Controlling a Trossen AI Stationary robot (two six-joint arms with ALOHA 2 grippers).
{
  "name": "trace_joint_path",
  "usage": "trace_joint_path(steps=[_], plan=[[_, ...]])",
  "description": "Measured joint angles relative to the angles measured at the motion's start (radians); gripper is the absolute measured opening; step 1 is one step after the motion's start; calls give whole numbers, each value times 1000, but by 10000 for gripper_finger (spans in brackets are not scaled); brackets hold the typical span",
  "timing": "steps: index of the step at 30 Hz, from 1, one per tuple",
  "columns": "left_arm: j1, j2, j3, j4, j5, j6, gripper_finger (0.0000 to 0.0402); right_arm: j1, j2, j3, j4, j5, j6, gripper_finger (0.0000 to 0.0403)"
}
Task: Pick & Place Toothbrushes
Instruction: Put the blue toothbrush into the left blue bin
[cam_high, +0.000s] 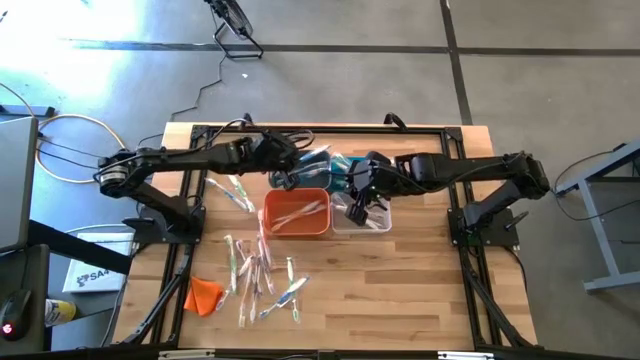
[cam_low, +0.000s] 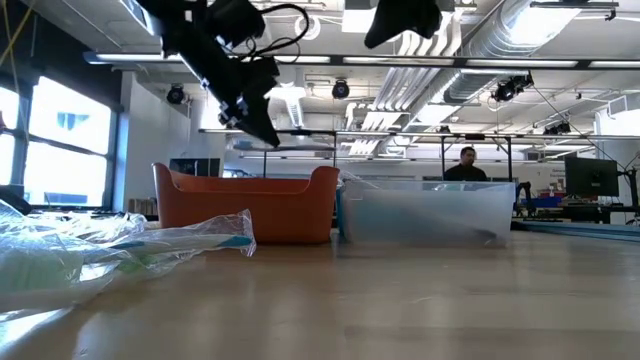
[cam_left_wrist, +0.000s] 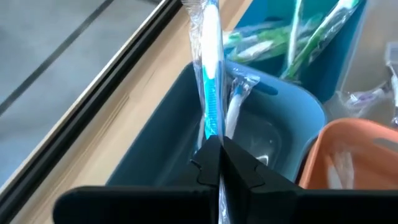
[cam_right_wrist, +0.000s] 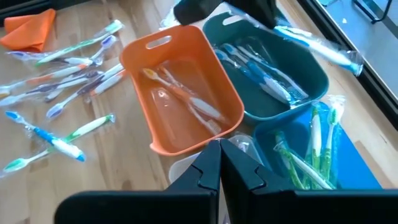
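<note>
Both arms reach inward over the wooden table (cam_high: 400, 290), meeting above a cluster of bins near its far edge. The left gripper (cam_left_wrist: 219, 163), pinched tight on a blue-handled wrapped toothbrush (cam_left_wrist: 210, 74), hangs over the dark grey bin (cam_left_wrist: 186, 124), which holds blue brushes. The right gripper (cam_right_wrist: 219, 163), fingers pressed together and holding nothing, hovers above the clear bin (cam_high: 362, 218). The orange bin (cam_right_wrist: 180, 93) holds a few pale brushes, the teal bin (cam_right_wrist: 323, 149) green ones. Loose toothbrushes (cam_high: 258, 275) lie scattered across the near open tabletop, beside an orange cloth (cam_high: 203, 294).
</note>
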Motion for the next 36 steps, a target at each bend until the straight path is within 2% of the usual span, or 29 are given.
trace_joint_path(steps=[3, 7, 24, 27, 36], plan=[[-1, 0, -61, 114, 9, 7, 1, -10, 0, 0, 0, 0, -1, 2], [-1, 0, -114, 182, 9, 6, 1, -12, 0, 0, -1, -3, -1, 2], [-1, 1, -154, 197, 5, 5, 5, -11, 0, 0, 0, -4, 2, 2], [-1, 1, -154, 196, 5, 5, 27, -11, 0, 0, 0, -4, 2, 2], [-1, 1, -154, 196, 5, -2, 125, -10, 0, 0, 0, -4, 3, 2]])
